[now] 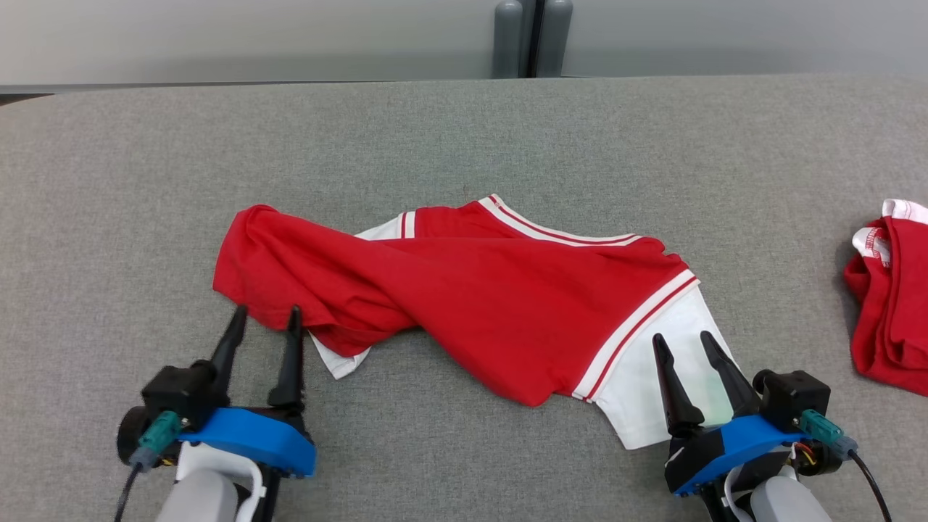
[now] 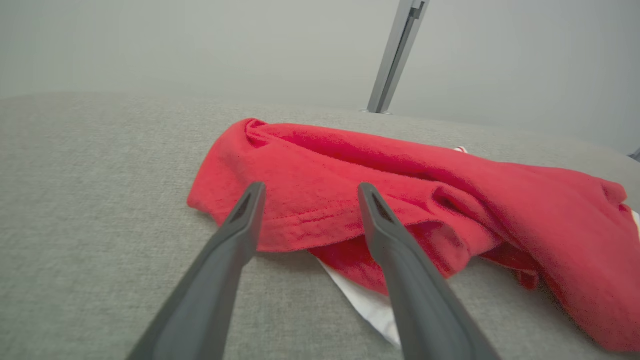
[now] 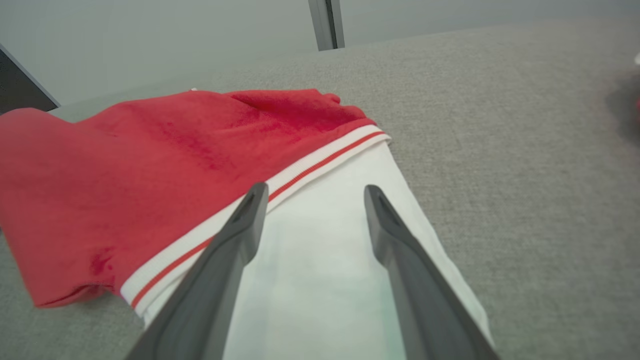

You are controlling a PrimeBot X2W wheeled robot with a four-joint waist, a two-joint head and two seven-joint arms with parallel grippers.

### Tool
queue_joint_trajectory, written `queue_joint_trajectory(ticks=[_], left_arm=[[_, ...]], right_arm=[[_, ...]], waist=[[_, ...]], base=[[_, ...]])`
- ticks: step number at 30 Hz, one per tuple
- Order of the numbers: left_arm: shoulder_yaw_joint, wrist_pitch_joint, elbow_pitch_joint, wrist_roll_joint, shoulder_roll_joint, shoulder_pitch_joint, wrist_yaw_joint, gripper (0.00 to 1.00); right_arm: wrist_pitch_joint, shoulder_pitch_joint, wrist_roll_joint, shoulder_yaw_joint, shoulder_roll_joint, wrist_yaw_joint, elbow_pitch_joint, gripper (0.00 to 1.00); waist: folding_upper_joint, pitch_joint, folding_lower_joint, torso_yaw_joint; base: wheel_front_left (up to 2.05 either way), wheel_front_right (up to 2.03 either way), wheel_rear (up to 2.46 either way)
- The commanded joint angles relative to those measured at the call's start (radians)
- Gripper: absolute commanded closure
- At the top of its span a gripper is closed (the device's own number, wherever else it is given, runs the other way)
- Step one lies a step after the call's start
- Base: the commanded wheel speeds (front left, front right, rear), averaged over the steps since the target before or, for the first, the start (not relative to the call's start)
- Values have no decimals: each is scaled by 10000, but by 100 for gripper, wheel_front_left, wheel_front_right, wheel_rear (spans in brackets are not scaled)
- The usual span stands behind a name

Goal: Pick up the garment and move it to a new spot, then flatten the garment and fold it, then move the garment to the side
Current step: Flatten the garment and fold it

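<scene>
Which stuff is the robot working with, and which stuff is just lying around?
For the job:
- crumpled red and white fabric shirt, mid-table
- left gripper, open, at its red hem
- right gripper, open, over its white part

Just lying about:
- bunched red and white cloth at the right edge of the grey fabric-covered table
- two grey upright posts behind it

Left tool [image 1: 266,312] and right tool [image 1: 682,336] have black tapered fingers [image 1: 290,355], blue mounts [image 1: 254,438] and teal cable plugs [image 1: 161,429].

left fingers [image 1: 228,344], right fingers [image 1: 670,384] spread apart
</scene>
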Motion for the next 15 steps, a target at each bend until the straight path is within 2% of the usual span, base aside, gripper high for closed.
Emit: queue_joint_trajectory(ticks=[1, 8, 15], left_arm=[[-540, -18, -291, -196, -95, 239, 16, 0], [-1723, -18, -188, -713, -180, 605, 15, 0], [-1731, -18, 144, -1419, -374, 367, 15, 0]], right_arm=[[-26, -13, 30, 19, -45, 5, 75, 0], [-26, 90, -72, -45, -46, 5, 215, 0], [-25, 191, -189, -93, -43, 5, 184, 0]], waist=[[1, -76, 1, -29], [1, -233, 1, -228], [1, -223, 1, -418]], base=[[0, 0, 0], [0, 0, 0], [0, 0, 0]])
